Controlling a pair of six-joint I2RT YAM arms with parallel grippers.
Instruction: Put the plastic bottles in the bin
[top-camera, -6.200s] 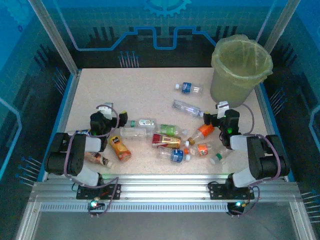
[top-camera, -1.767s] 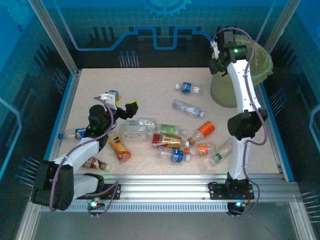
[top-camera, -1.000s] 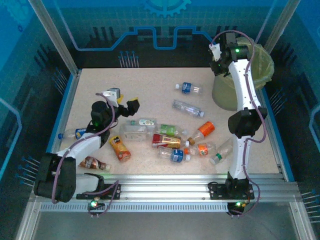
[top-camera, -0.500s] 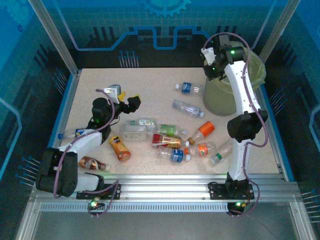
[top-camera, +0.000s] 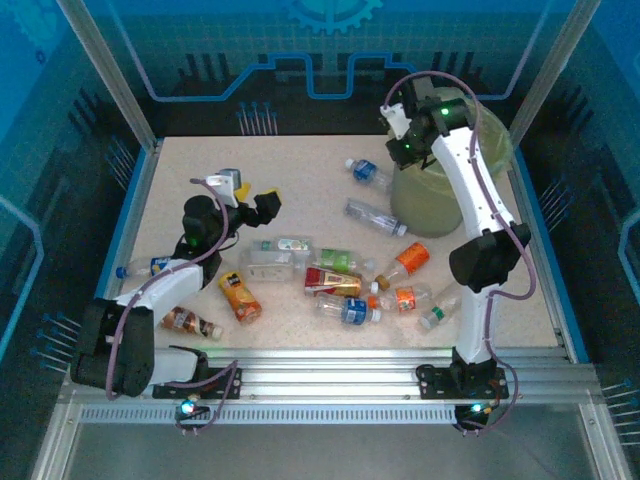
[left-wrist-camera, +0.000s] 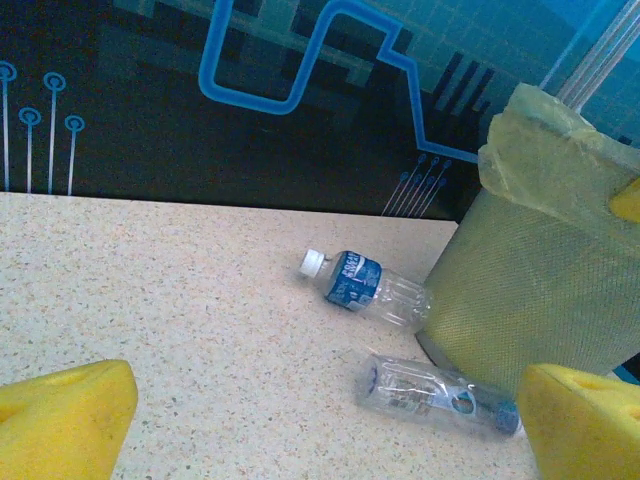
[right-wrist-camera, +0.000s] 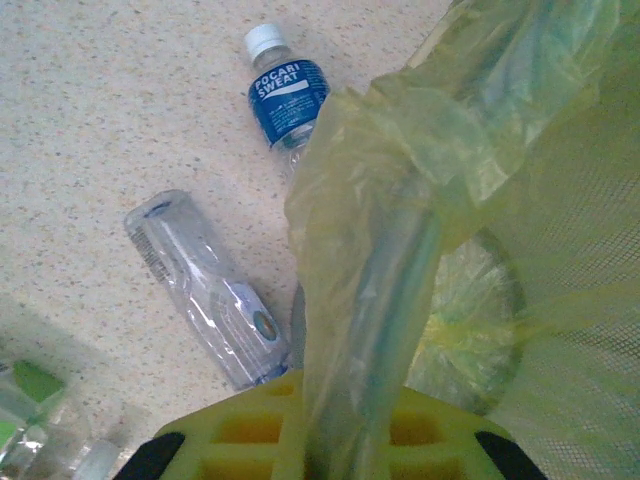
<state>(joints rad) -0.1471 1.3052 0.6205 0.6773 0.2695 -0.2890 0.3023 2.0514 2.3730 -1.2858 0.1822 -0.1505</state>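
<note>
Evidently, the bin (top-camera: 425, 205), far right on the desk (top-camera: 250, 150), is gripped at its bagged rim by the closed right end effector (top-camera: 402, 148) (presumably for repositioning nearer the plastic bottles (top-camera: 335, 283)), the left end effector (top-camera: 247, 195) being poised wide open, empty.

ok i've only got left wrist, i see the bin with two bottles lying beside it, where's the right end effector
observer: up at the bin's left rim. The right end effector is shut on the yellow-green bag that lines it, and the right wrist view shows the bag pinched between its fingers.
operator: ok and are there more bottles outside my view
observer: yes, the top view shows a cluster of bottles lying in the middle of the table, nearer the arm bases than the two you see.
</note>
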